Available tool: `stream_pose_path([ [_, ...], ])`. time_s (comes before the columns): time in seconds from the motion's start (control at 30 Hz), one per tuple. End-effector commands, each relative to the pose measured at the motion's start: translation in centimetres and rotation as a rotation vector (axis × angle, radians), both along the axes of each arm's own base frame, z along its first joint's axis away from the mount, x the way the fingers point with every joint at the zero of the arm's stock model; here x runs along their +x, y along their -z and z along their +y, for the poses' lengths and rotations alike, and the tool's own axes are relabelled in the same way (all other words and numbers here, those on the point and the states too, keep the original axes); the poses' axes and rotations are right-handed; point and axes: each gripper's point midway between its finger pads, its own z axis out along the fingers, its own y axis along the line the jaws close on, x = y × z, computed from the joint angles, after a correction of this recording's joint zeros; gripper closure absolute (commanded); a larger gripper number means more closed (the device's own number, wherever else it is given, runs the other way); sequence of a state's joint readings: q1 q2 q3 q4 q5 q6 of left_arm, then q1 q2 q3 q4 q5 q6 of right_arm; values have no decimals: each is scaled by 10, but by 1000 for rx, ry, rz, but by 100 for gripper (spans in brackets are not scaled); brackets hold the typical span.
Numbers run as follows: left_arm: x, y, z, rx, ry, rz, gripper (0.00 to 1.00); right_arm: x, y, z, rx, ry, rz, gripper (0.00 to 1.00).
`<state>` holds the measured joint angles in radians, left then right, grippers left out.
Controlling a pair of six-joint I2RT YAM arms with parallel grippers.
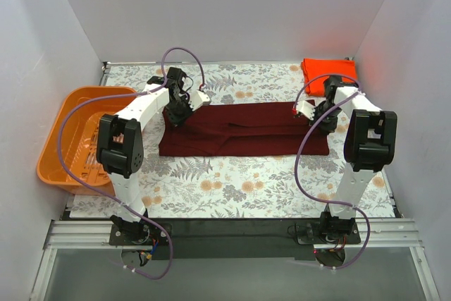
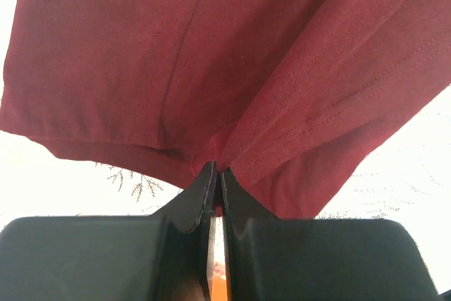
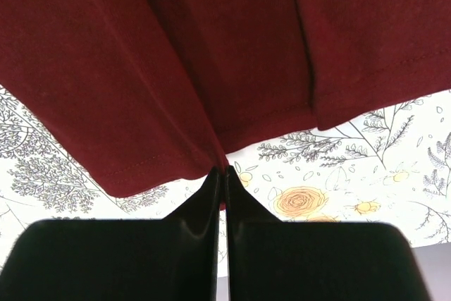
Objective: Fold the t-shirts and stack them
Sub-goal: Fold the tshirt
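Observation:
The dark maroon t-shirt [image 1: 243,129] lies across the middle of the flowered table as a long band. My left gripper [image 1: 177,112] is shut on its left end; the left wrist view shows the cloth [image 2: 211,68] pinched and bunched at the fingertips [image 2: 204,174]. My right gripper [image 1: 310,114] is shut on its right end; the right wrist view shows the hem [image 3: 176,89] drawn into the fingertips [image 3: 213,177]. The bright orange-red t-shirt [image 1: 327,70] lies as a folded rectangle in the far right corner.
An orange plastic basket [image 1: 56,139] stands at the left edge of the table. White walls close in the back and both sides. A flowered cloth [image 1: 239,181] covers the table in front of the shirt.

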<state>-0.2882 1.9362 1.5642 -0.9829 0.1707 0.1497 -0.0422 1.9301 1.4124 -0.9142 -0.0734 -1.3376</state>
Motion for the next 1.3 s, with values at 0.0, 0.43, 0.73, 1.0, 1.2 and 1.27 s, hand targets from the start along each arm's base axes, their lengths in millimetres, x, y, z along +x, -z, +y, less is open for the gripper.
stream_pose_path([
  [0.0, 14, -14, 4, 3, 1, -66, 100, 15, -10, -1, -16, -1, -40, 99],
  [0.43, 23, -5, 6, 11, -11, -71, 100, 24, -2, -2, -30, 7, -39, 99],
  [0.73, 44, -31, 11, -32, -110, -141, 78, 34, -15, -5, -44, 81, -81, 74],
  [1.0, -6, -68, 8, -215, -333, -34, 64, 13, -61, 9, 48, 217, -144, 56],
  [1.2, -56, -39, 15, -230, -451, 35, 64, -34, -44, 29, 137, 345, -6, 68],
  [1.27, -58, -30, 17, -226, -470, 31, 64, -43, -36, 33, 152, 364, 29, 68],
])
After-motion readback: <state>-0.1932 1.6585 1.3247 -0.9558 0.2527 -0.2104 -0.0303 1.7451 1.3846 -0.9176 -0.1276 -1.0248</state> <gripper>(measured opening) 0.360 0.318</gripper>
